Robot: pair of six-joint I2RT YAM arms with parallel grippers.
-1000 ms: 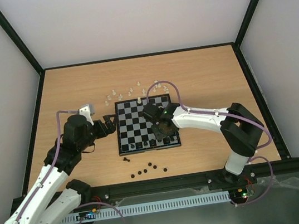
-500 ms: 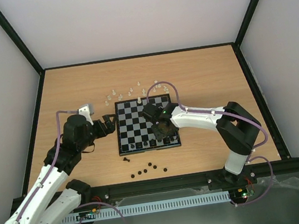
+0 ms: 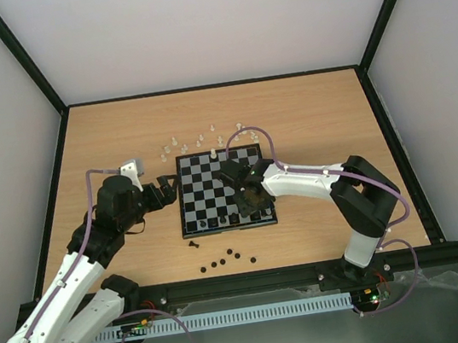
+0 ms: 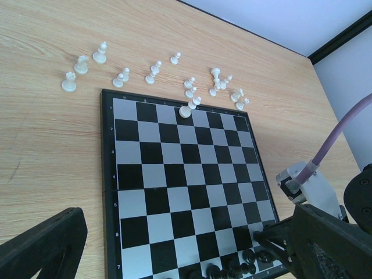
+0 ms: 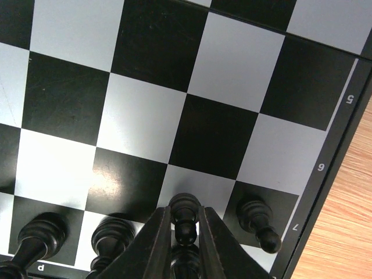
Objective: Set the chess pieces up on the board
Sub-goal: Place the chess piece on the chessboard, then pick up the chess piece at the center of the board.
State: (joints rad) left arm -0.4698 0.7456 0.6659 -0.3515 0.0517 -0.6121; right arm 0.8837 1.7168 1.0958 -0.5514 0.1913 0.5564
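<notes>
The board (image 3: 201,188) lies mid-table, with a row of black chess pieces (image 3: 226,220) along its near edge. My right gripper (image 3: 248,206) hangs over that row at the right. In the right wrist view it (image 5: 184,209) is shut on a black pawn (image 5: 185,224) that stands upright on a silvery square, with more black pieces (image 5: 256,218) beside it. My left gripper (image 3: 167,189) stands open at the board's left edge, and in its own view it (image 4: 170,225) holds nothing. White pieces (image 4: 154,72) stand beyond the board's (image 4: 174,163) far edge, and one white piece (image 4: 185,110) is on it.
Several loose black pieces (image 3: 225,262) lie on the wood near the front edge, and one more (image 3: 193,244) lies just off the board's near-left corner. The right arm's purple cable (image 3: 263,140) arcs over the board's far-right corner. Black frame rails border the table.
Almost nothing has moved. The right arm's elbow has edged slightly left while its gripper stays over the near-right squares. The left arm is still.
</notes>
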